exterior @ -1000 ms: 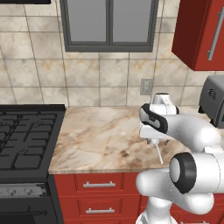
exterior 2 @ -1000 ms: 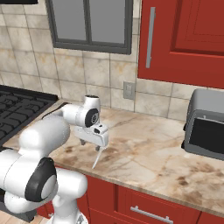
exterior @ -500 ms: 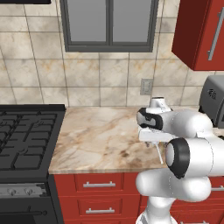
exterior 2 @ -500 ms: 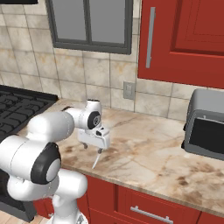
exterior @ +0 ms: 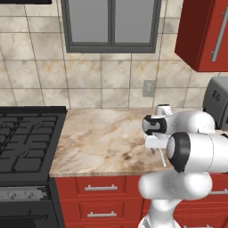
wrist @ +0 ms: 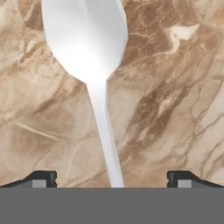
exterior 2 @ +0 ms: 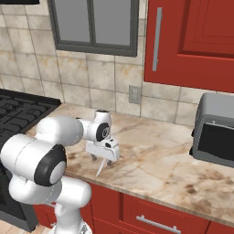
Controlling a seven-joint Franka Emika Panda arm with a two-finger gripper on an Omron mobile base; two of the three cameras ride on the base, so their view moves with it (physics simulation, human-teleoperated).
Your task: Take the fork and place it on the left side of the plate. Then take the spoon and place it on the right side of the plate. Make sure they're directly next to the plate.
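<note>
The white spoon [wrist: 97, 94] lies flat on the marble counter, its round bowl at the top of the hand view and its thin handle running down between my fingertips. My gripper [wrist: 111, 179] is open, one fingertip [wrist: 41, 178] on each side of the handle and well apart from it. From the base cameras the gripper [exterior 2: 101, 160] [exterior: 156, 150] points down, low over the counter near its front edge, and the spoon's handle [exterior 2: 100, 169] [exterior: 162, 158] sticks out below it. The fork and the plate are out of view.
A grey toaster [exterior 2: 215, 132] [exterior: 218, 104] stands at the right end of the counter. The black stove [exterior: 26, 138] adjoins the counter on the left. Red cabinets [exterior 2: 192, 41] hang above the right side. The counter's front edge [exterior 2: 151, 194] runs just below the gripper.
The gripper has come down toward the counter over the spoon, staying open. The spoon has not moved.
</note>
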